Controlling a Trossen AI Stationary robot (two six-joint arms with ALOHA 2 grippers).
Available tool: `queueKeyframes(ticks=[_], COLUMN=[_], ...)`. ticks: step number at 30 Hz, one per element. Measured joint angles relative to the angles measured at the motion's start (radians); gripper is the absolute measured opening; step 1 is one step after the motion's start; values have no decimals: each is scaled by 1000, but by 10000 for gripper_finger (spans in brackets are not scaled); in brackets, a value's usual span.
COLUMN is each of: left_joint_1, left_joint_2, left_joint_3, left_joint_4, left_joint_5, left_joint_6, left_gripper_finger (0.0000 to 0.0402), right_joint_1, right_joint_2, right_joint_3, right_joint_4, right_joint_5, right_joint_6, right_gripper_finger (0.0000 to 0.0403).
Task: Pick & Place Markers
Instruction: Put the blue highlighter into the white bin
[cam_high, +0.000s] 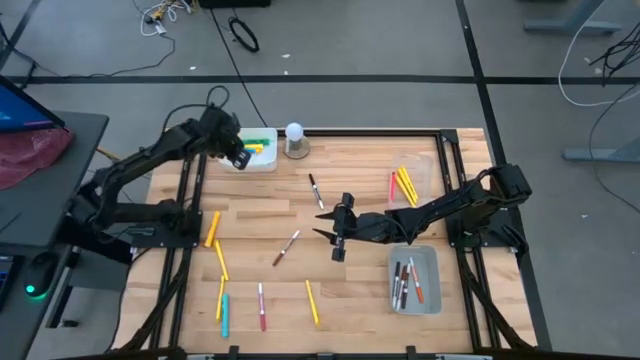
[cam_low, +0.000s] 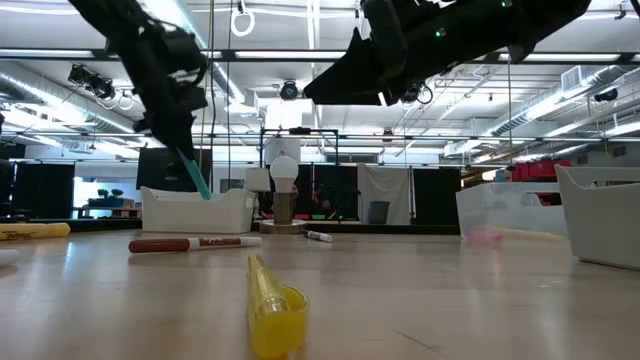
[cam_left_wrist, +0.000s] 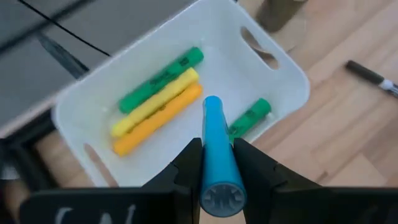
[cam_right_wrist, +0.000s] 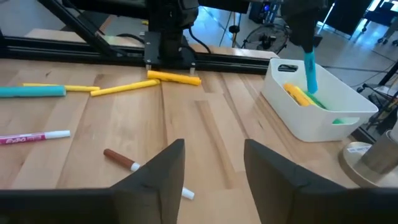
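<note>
1. Pale wooden planks make up the table, framed in black rails, with a grey floor and loose cables around it.
2. At the far left corner sits a white bin with cut-out handles; inside lie a green marker, a yellow one and an orange one side by side, plus a second green one apart from them.
3. The left gripper hangs over that bin, its fingers clamped on a blue marker, a smooth round stick pointing tip-down into the bin.
4. Beside the bin stands a white ball-topped object on a round base.
5. The right gripper reaches toward mid-table, its fingers spread apart with nothing between them, above a red-capped white marker lying slantwise.
6. A grey tray near the right front holds several thin markers, dark and red.
7. A clear bin at the far right holds yellow markers and a red one.
8. Loose markers on the left half: an orange one, thin yellow ones, a teal one and a pink-and-white one near the front edge.
9. Another yellow marker lies mid-front, and a black-capped white one lies behind the right gripper.
</note>
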Motion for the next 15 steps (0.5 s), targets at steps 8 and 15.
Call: queueKeyframes(ticks=[8, 15], left_joint_1=[82, 80], left_joint_2=[146, 227], left_joint_3=[-33, -32], left_joint_4=[90, 180], left_joint_5=[134, 135], left_joint_6=[21, 24], left_gripper_finger=[102, 99], right_joint_1=[0, 0], right_joint_2=[0, 0], right_joint_3=[0, 0], right_joint_4=[-1, -4], right_joint_5=[0, 0], right_joint_6=[-2, -2], right_gripper_finger=[167, 167])
